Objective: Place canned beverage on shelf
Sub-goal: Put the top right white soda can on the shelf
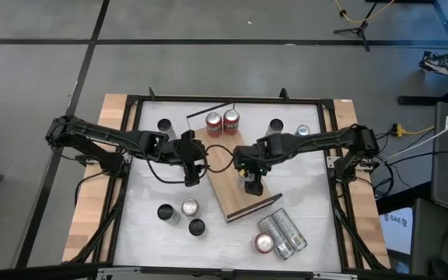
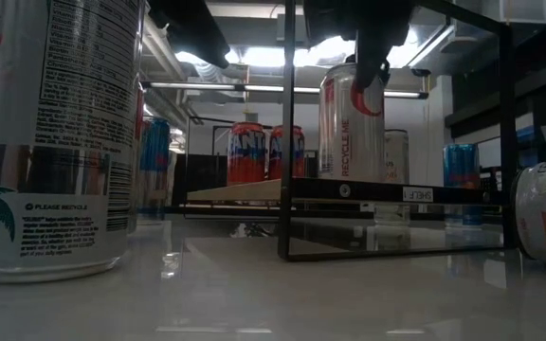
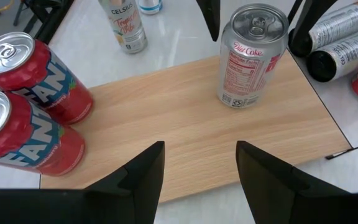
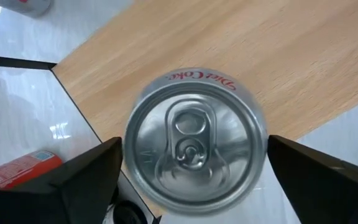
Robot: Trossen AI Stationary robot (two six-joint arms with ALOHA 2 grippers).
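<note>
Diet Coke can [image 3: 252, 55], silver with red lettering and its pull tab unopened, stands upright on the light-brown wooden shelf [image 3: 166, 118] toward one end, well apart from the two red Fanta cans [image 3: 23, 112] at the other. Directly above it hangs the right gripper [image 4: 194, 168], fingers spread wide to either side of the can's rim and seemingly clear of it, though the high view hides any contact. At the shelf's long edge, over the white bench [image 1: 146, 194], the left gripper [image 3: 197, 171] is partly open and empty.
</note>
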